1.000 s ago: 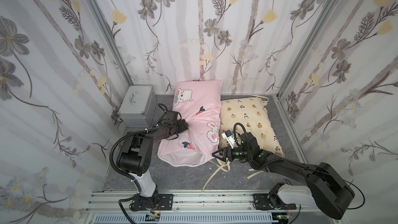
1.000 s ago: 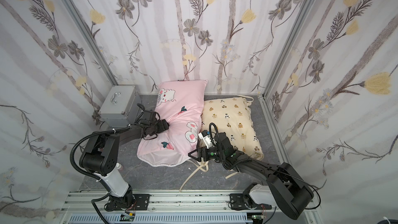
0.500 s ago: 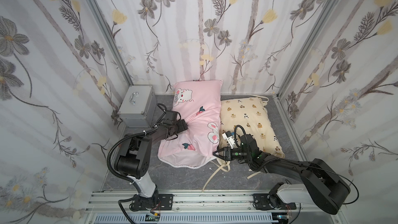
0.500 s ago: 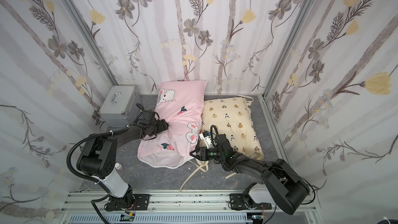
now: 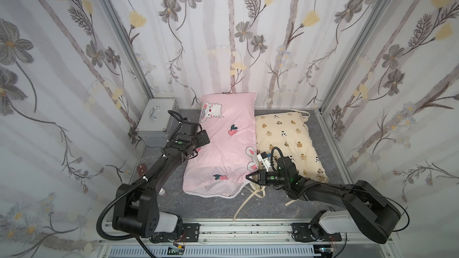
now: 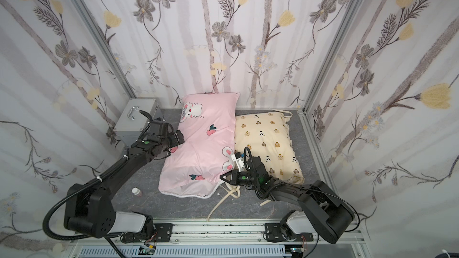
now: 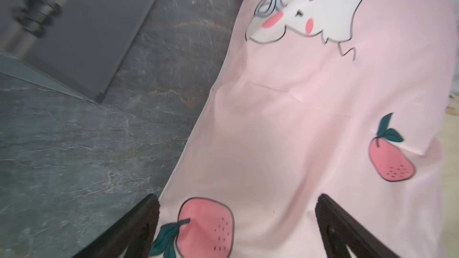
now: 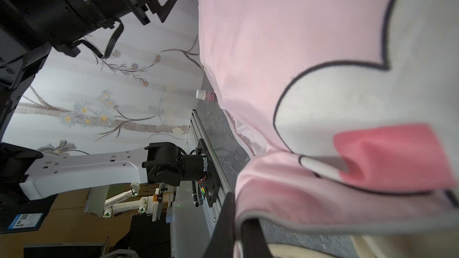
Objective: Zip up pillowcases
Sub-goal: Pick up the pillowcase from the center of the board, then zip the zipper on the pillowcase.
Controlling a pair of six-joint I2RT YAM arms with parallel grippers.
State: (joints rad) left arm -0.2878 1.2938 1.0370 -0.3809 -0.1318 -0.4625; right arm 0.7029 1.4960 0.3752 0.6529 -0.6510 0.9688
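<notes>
With the right gripper [image 5: 249,176], pinching the near hem of the pink case [image 5: 223,150] at its right corner, fingers [image 8: 223,222] pressed together on the fabric. With the left gripper [image 7: 237,198], placed over the left edge of the pink case, near the box [image 5: 156,122], fingers [image 7: 141,227] spread wide, contact with the fabric not possible to tell. Found in both top views on the grey floor [image 5: 211,207]: pink case in the middle, touching the cream case [image 5: 285,132] at its right.
</notes>
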